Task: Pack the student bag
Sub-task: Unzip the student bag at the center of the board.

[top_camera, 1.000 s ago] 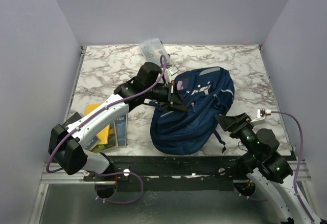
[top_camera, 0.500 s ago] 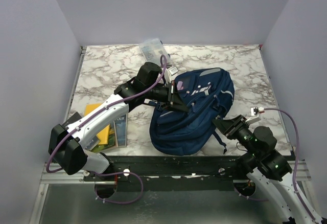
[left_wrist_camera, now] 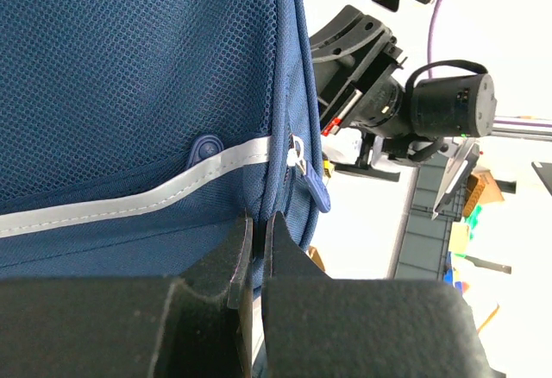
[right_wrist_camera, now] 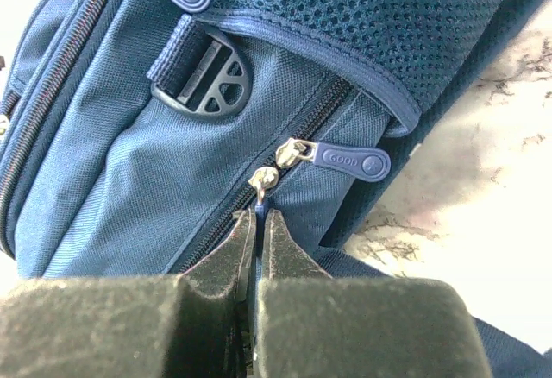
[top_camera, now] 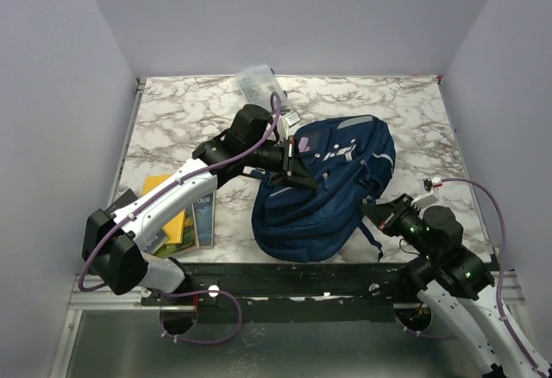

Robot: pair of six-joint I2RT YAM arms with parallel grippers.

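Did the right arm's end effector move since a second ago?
Yes. The right end effector edged left, away from the table's right edge, up to the backpack, and shut on a zipper pull.

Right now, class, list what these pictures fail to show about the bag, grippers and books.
- bag interior: every view, fabric covers it.
- right gripper hold: right wrist, its fingers hide part of what is pinched.
- left gripper hold: left wrist, likewise hidden.
- books titles: top view, left arm overlaps; too small.
- pouch contents: top view, too small.

The right claw (right_wrist_camera: 258, 217) pinches a zipper pull (right_wrist_camera: 263, 179) on the student bag (right_wrist_camera: 129, 162).
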